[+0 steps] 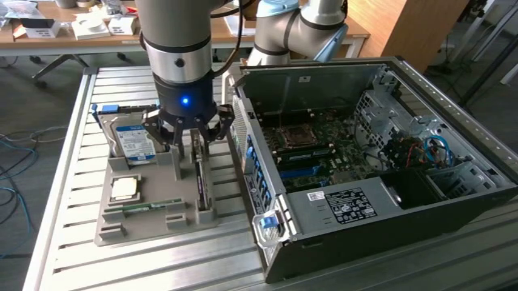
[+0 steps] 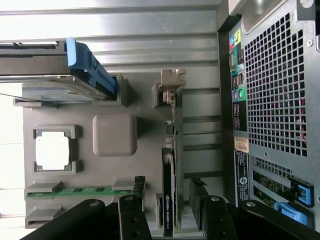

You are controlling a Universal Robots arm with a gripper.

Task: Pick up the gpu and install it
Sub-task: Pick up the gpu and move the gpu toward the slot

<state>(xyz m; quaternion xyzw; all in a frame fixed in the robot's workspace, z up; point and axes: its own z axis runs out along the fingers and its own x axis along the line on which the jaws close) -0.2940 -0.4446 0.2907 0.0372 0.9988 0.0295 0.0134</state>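
The gpu [image 1: 200,177] stands on edge in a slot of the grey holder tray [image 1: 154,225], just beside the open computer case [image 1: 368,200]. In the wrist view the gpu [image 2: 171,165] shows edge-on, with a dark block on one face and its pale metal bracket at one end. My gripper [image 1: 193,138] hangs straight above the card's upper end. It is open, with one finger on each side of the card's line, and holds nothing. The wrist view has the gripper [image 2: 175,216] straddling the card, with a gap between each fingertip [image 2: 134,212] and the board.
The tray also holds a silver hard drive [image 1: 133,140] with a blue frame, a square processor chip [image 1: 124,188] and a narrow green memory strip [image 1: 145,207]. The case lies on its side with the motherboard [image 1: 316,148] exposed. Its rear panel [image 2: 280,100] is close to the card.
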